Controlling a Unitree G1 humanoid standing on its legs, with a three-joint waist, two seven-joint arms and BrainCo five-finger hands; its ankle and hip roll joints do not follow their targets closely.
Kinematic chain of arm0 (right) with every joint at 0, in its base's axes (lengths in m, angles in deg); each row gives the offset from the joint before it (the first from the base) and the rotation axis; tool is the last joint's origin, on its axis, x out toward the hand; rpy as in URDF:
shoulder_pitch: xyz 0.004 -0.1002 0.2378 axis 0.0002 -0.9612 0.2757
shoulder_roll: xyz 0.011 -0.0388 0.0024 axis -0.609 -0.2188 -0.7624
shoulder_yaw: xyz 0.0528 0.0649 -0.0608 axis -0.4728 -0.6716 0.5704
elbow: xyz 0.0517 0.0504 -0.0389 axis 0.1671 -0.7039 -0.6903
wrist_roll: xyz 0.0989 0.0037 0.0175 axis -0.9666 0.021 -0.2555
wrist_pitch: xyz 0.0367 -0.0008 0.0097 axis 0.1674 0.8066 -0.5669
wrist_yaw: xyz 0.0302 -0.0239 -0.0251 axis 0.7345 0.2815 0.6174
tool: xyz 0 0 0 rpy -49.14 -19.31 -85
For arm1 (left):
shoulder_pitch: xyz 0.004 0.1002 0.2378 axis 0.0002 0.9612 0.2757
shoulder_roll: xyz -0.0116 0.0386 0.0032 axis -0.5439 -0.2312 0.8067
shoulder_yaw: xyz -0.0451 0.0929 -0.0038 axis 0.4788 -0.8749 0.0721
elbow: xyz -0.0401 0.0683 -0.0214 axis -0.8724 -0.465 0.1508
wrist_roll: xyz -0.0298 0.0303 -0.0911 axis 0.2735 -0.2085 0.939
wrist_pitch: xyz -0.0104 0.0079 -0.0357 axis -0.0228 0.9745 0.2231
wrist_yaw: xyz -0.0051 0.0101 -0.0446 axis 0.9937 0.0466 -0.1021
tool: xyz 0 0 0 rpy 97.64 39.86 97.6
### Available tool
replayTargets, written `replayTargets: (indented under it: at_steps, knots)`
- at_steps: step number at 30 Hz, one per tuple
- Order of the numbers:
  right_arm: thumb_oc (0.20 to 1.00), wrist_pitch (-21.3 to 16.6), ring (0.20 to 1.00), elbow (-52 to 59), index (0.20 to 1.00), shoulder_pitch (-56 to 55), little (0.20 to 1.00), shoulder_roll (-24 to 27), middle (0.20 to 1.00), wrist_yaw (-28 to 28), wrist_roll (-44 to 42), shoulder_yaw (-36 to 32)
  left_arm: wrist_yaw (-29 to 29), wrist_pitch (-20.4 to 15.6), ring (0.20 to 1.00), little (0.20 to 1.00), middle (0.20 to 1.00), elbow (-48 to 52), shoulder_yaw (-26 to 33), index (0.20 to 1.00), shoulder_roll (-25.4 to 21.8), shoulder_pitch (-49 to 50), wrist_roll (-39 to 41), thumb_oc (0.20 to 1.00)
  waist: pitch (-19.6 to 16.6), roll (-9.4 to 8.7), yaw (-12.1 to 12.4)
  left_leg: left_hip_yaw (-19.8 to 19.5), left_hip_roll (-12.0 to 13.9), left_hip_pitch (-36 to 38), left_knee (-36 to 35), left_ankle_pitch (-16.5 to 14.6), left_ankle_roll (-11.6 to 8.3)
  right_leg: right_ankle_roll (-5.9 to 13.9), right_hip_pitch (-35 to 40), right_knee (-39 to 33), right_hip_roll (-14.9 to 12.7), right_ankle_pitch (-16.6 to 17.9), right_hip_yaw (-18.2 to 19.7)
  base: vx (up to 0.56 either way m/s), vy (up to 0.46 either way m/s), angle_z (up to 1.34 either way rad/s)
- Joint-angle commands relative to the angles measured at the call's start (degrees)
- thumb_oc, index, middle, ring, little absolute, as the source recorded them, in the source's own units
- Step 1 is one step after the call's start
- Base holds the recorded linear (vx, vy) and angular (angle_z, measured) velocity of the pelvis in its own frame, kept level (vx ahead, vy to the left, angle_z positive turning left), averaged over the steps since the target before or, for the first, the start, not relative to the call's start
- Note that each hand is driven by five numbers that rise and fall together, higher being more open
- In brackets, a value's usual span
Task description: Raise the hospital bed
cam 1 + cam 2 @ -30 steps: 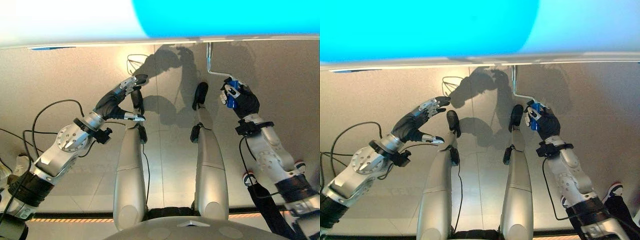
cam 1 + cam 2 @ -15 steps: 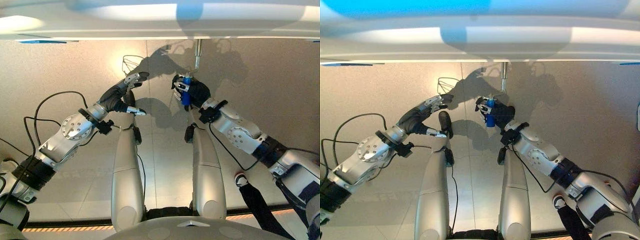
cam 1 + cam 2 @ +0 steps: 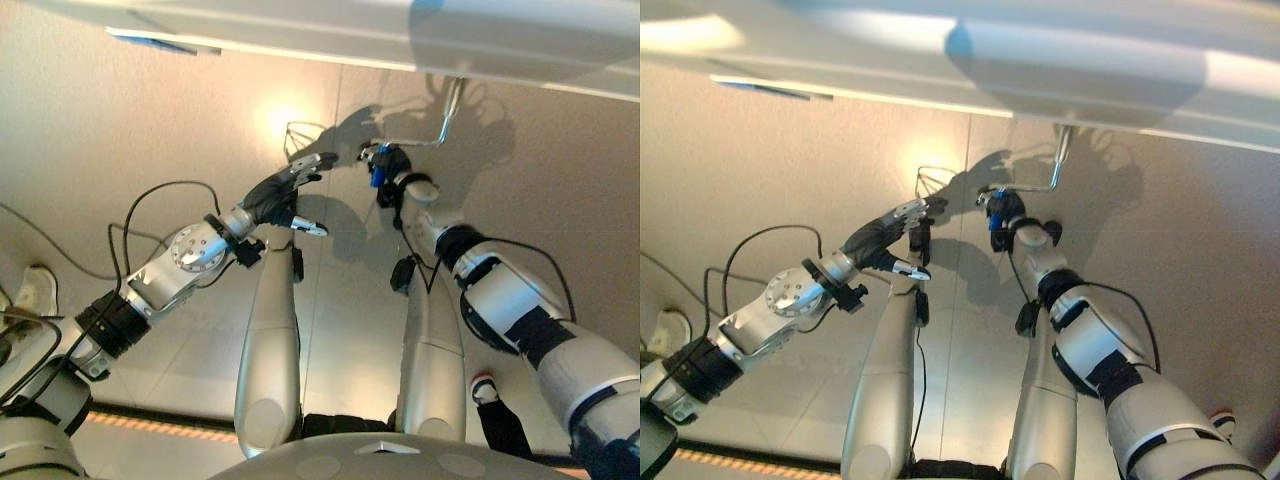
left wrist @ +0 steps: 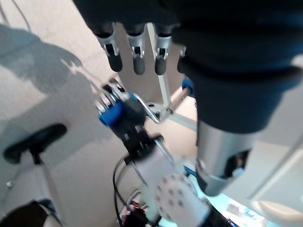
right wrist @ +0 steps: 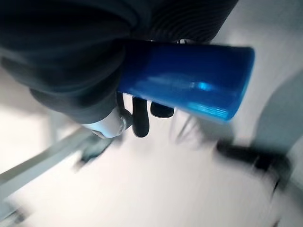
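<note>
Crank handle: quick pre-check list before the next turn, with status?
1. Right hand curled round the blue crank handle: ok.
2. Handle seated in the palm, blue end sticking out past the fingers in the right wrist view: ok.
3. Metal crank rod running from the handle up to the bed edge, joined: ok; where it enters the bed, cannot tell.
4. Left hand open and apart from the crank, not in its sweep: ok.
5. Floor under the crank free of obstacles: cannot tell.
</note>
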Motion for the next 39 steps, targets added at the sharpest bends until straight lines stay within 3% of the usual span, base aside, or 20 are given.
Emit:
replayTargets:
  at_steps: [1,8,13,21,25,26,27,28,30,31,32,37,38,39]
  knots:
    - [0.200,1.15,0.200,-4.16,0.200,0.59,0.200,7.26,0.200,-2.46,4.50,-4.32,-2.72,-2.21,1.000,1.000,1.000,8.19,-0.58,1.000,1.71,0.94,3.44,1.000,-1.04,5.24,-0.82,-0.57,-2.00,-1.10,1.23,-0.64,0.98,4.30,2.15,3.06,-0.77,-4.65,-0.33,0.00,0.022,0.05]
    - [0.200,1.92,0.200,-8.04,0.200,-3.15,0.200,16.54,0.200,-2.88,5.31,-9.38,-4.69,-1.92,1.000,1.000,1.000,8.32,0.29,1.000,3.12,2.00,4.62,1.000,-1.04,6.77,-0.95,-0.08,-2.01,-1.16,1.23,-0.78,1.06,4.46,1.12,3.76,-0.73,-5.04,0.27,0.00,0.012,0.04]
    - [0.200,1.24,0.200,-9.94,0.200,-9.09,0.200,24.96,0.200,-4.34,1.26,-16.21,-5.69,-1.48,1.000,1.000,1.000,9.04,1.53,1.000,2.77,3.79,5.32,1.000,-1.04,7.37,-2.23,0.63,-1.75,-0.56,0.98,-0.97,1.03,4.60,0.44,4.32,-0.37,-5.59,1.29,0.00,-0.001,-0.01]
    - [0.200,-0.01,0.200,-11.50,0.200,-15.72,0.200,33.42,0.200,-5.54,-3.39,-23.64,-5.75,-1.46,1.000,1.000,1.000,10.02,3.38,1.000,1.69,5.64,5.68,1.000,-1.04,7.07,-4.41,1.80,-0.92,0.49,0.49,-0.97,0.72,4.74,-0.36,5.35,0.07,-6.24,2.39,0.01,-0.022,-0.03]
    - [0.200,-2.30,0.200,-7.86,0.200,-18.64,0.200,36.35,0.200,-5.25,-6.89,-25.61,-5.68,-1.59,1.000,1.000,1.000,10.35,5.36,1.000,0.78,7.41,5.86,1.000,-1.04,5.67,-5.91,2.42,-0.22,1.48,-0.16,-0.79,0.39,4.88,-0.37,5.47,0.54,-6.41,2.73,0.01,-0.009,0.00]
    - [0.200,-3.33,0.200,-5.64,0.200,-20.03,0.200,36.81,0.200,-5.01,-7.63,-25.91,-5.59,-1.70,1.000,1.000,1.000,10.51,6.02,1.000,0.51,8.02,5.79,1.000,-1.04,5.12,-6.56,2.49,0.00,1.59,-0.25,-0.74,0.29,4.88,-0.41,5.46,0.69,-6.39,2.81,0.00,0.000,0.00]
    - [0.200,-6.58,0.200,4.74,0.200,-24.91,0.200,36.66,0.200,-4.78,-9.24,-26.78,-5.16,-1.88,1.000,1.000,1.000,11.25,8.54,1.000,-0.19,10.46,5.18,1.000,-1.04,3.48,-8.23,2.94,0.45,1.73,-0.37,-0.59,0.03,4.86,-0.67,5.36,1.03,-6.26,3.11,0.00,0.000,0.00]
    - [0.200,-6.55,0.200,5.35,0.200,-25.50,0.200,36.45,0.200,-5.09,-9.10,-27.07,-5.17,-1.81,1.000,1.000,1.000,11.44,8.65,1.000,-0.33,10.75,5.14,1.000,-1.04,3.28,-8.23,3.04,0.40,1.90,-0.41,-0.57,0.04,4.87,-0.60,5.43,0.99,-6.29,3.22,0.00,0.000,0.00]
    - [0.200,-12.63,0.200,26.28,0.200,-36.19,0.200,35.70,0.200,-5.20,-10.55,-31.96,-4.16,-1.94,1.000,1.000,1.000,12.13,13.33,1.000,-0.63,15.51,3.74,1.000,-1.04,0.86,-10.48,3.41,0.69,2.39,-0.92,-0.48,-0.07,4.91,-0.63,5.29,1.31,-6.11,3.52,0.01,-0.034,-0.06]
    - [0.200,-12.58,0.200,26.78,0.200,-36.71,0.200,35.54,0.200,-5.42,-10.38,-32.27,-4.16,-1.91,1.000,1.000,1.000,12.24,13.29,1.000,-0.72,15.61,3.71,1.000,-1.04,0.77,-10.41,3.43,0.66,2.48,-0.93,-0.46,-0.07,4.92,-0.58,5.34,1.28,-6.13,3.56,0.00,-0.037,-0.18]
    - [0.200,-15.74,0.200,43.31,0.200,-45.83,0.200,33.53,0.200,-4.89,-9.73,-36.42,-3.47,-1.96,1.000,1.000,1.000,12.97,15.94,1.000,-0.71,18.56,2.76,1.000,-1.04,-0.68,-11.80,3.64,0.75,3.26,-1.10,-0.81,-0.06,4.97,0.08,5.27,1.38,-6.39,3.67,0.00,-0.033,-0.18]
    - [0.200,-19.66,0.200,62.00,0.200,-56.70,0.200,31.29,0.200,-3.72,-7.25,-44.51,-3.76,-1.74,1.000,1.000,1.000,15.28,21.93,1.000,-2.75,23.01,2.54,1.000,-1.04,-2.73,-13.42,3.54,0.80,3.81,-1.29,-0.90,0.07,4.96,0.96,5.11,1.30,-6.07,3.36,0.01,-0.022,-0.14]
    - [0.200,-19.57,0.200,62.06,0.200,-57.37,0.200,31.20,0.200,-3.80,-7.14,-44.20,-3.78,-1.68,1.000,1.000,1.000,15.29,21.66,1.000,-2.74,23.69,2.58,1.000,-1.04,-2.75,-13.37,3.02,0.81,5.50,-0.94,-2.57,-0.28,5.40,2.58,5.66,1.35,-7.68,3.60,0.00,0.000,0.00]
    - [0.200,-20.43,0.200,70.90,0.200,-59.03,0.200,30.75,0.200,-2.47,-6.74,-45.79,-3.88,-1.78,1.000,1.000,1.000,16.41,24.27,1.000,-3.68,24.70,2.55,1.000,-1.04,-3.46,-13.90,3.56,0.91,4.06,-1.37,-0.84,0.05,4.98,1.32,4.80,1.44,-5.76,3.41,0.00,0.000,0.00]
